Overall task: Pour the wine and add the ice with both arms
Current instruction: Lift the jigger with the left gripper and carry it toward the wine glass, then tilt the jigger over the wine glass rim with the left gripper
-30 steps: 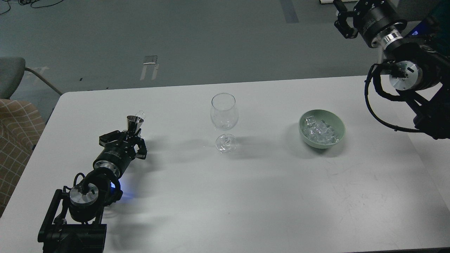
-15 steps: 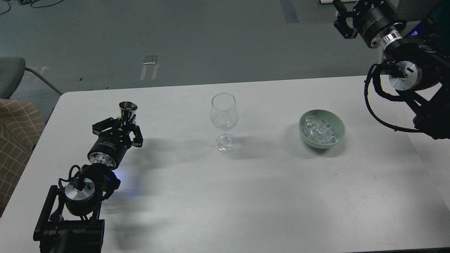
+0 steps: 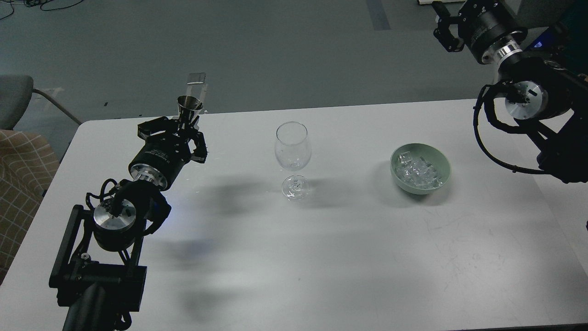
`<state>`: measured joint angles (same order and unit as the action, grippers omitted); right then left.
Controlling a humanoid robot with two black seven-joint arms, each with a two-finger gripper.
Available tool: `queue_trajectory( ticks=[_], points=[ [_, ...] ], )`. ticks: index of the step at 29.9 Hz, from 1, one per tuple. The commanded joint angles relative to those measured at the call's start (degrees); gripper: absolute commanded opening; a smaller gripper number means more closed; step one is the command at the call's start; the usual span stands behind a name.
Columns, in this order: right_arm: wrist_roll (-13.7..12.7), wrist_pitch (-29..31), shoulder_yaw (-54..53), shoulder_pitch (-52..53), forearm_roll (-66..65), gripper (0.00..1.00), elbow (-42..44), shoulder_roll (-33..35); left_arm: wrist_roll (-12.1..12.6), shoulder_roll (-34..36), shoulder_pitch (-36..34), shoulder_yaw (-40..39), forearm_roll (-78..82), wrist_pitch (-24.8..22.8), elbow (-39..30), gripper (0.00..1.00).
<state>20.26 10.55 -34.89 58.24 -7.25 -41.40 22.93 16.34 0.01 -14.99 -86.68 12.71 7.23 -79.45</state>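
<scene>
A clear stemmed wine glass (image 3: 293, 156) stands upright at the middle of the white table (image 3: 321, 257); I see no liquid in it. A pale green bowl (image 3: 421, 168) to its right holds several clear ice cubes (image 3: 415, 172). My left gripper (image 3: 183, 126) is shut on a small metal measuring cup (image 3: 189, 106), held upright above the table's far left part, left of the glass. Whether it holds wine cannot be seen. My right gripper (image 3: 442, 27) is high at the top right, beyond the table; its fingers cannot be told apart.
A grey chair and a checked cloth (image 3: 18, 170) lie off the table's left edge. The table's far edge runs just behind the measuring cup. My right arm's elbow (image 3: 528, 99) hangs over the table's right end.
My left gripper has lifted the measuring cup off the table and carried it up and away, towards the far edge. The right arm shifted slightly. Glass and bowl have not moved.
</scene>
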Motion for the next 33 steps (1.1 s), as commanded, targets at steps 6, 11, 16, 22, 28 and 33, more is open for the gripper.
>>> queue_trajectory(
  ticks=[6, 11, 16, 22, 28, 33],
  points=[
    [-0.22, 0.00, 0.00, -0.85, -0.05, 1.00, -0.09, 0.00, -0.34, -0.01, -1.36, 5.90, 0.30, 4.55, -3.78, 0.04],
    [-0.31, 0.00, 0.00, -1.29, -0.05, 1.00, -0.17, 0.09, -0.43, -0.01, -1.18, 9.42, 0.30, 7.27, -7.56, 0.04],
    [-0.49, 0.00, 0.00, -1.29, -0.05, 1.00, -0.26, 0.09, -0.34, -0.01, -1.18, 12.23, 2.48, 8.68, -9.32, 0.04],
    [-0.49, 0.00, 0.00, -1.37, -0.05, 1.00, -0.26, 0.09, -0.08, -0.01, -1.10, 14.26, 6.27, 8.77, -10.02, 0.04],
    [-0.49, -0.01, 0.00, -1.55, -0.05, 1.00, -0.52, 0.18, -0.08, -0.01, -1.18, 16.63, 9.34, 8.77, -10.38, 0.04],
    [-0.49, 0.00, 0.00, -1.81, -0.05, 1.00, -0.96, 0.36, -0.08, -0.01, -1.27, 16.80, 11.45, 8.77, -10.46, 0.04]
  ],
)
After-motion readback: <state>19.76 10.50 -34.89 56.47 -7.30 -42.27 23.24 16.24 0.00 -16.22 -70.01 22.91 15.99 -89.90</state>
